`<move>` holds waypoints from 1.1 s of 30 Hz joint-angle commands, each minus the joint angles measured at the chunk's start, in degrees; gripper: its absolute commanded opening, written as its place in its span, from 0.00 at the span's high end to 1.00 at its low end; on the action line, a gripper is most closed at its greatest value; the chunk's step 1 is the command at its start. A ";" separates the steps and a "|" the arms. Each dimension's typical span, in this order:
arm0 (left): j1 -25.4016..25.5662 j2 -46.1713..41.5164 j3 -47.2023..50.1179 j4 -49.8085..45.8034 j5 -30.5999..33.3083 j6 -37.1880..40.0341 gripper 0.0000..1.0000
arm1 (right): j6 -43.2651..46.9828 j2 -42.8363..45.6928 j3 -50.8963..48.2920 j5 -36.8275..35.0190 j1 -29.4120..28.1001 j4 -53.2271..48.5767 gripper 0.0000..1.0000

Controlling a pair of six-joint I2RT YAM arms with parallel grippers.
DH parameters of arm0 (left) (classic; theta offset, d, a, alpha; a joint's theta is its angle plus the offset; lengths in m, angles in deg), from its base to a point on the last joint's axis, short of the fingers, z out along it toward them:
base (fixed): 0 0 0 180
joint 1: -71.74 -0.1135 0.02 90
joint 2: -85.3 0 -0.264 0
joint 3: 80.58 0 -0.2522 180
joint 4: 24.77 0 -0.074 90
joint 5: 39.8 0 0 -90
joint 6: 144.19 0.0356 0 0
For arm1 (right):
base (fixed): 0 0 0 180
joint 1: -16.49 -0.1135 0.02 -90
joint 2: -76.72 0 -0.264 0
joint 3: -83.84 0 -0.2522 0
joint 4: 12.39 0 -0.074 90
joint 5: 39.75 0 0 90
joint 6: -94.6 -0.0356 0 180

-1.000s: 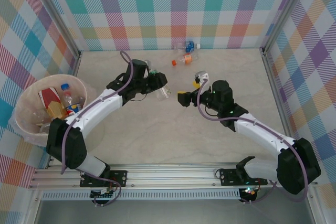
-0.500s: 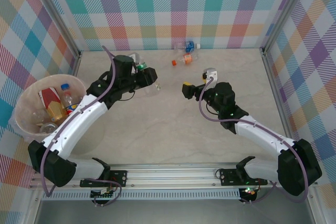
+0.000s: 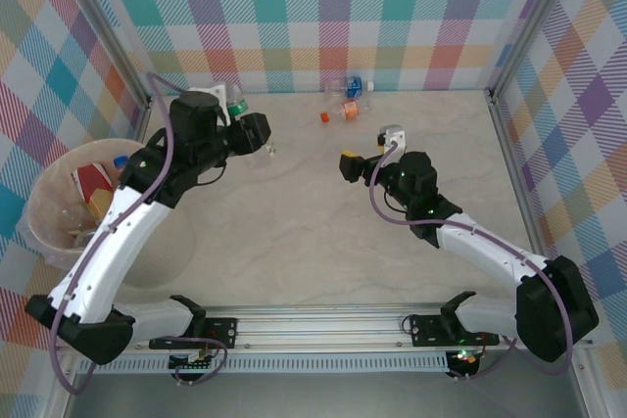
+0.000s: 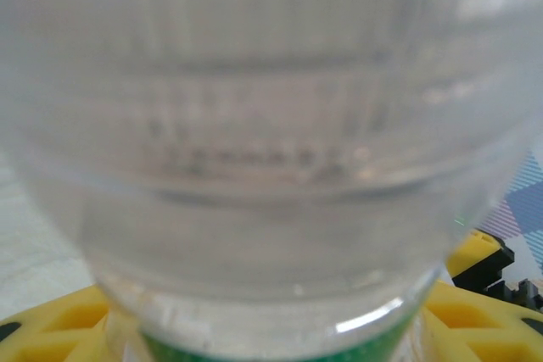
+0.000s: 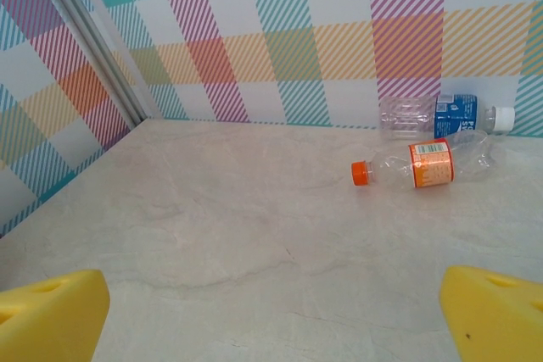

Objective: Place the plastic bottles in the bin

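Plastic bottle (image 4: 271,167), clear and ribbed, sits clamped between yellow left fingers (image 4: 59,318); right fingers (image 5: 51,315) gape wide, empty.

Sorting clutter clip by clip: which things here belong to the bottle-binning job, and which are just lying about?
Job:
- clear plastic bottle with green label, gripped in the left hand
- orange-capped clear bottle and blue-labelled clear bottle by the far wall
- round pale pink translucent bin

Not the job (fixtures, nothing loose):
- checked wall panels
- metal rail at the near edge
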 commanded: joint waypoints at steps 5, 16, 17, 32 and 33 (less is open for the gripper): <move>-0.68 -3.64 -7.62 -5.95 7.88 6.34 0.44 | 0.76 0.37 3.29 0.02 -0.14 -0.27 0.00; -0.83 -0.85 -21.66 -22.36 41.21 13.64 0.43 | 0.24 -0.77 3.67 -3.86 -0.14 -1.80 0.00; -1.02 -0.28 -23.10 -24.33 45.37 14.30 0.42 | 0.15 -0.80 3.69 -4.69 -0.15 -1.81 0.00; -31.82 4.06 -25.51 -40.07 22.66 15.46 0.42 | 0.05 -2.94 5.51 -6.33 -0.17 -4.89 0.00; -32.25 4.26 -24.84 -40.75 20.91 15.17 0.42 | 0.14 -2.85 5.55 -6.44 -0.20 -5.22 0.00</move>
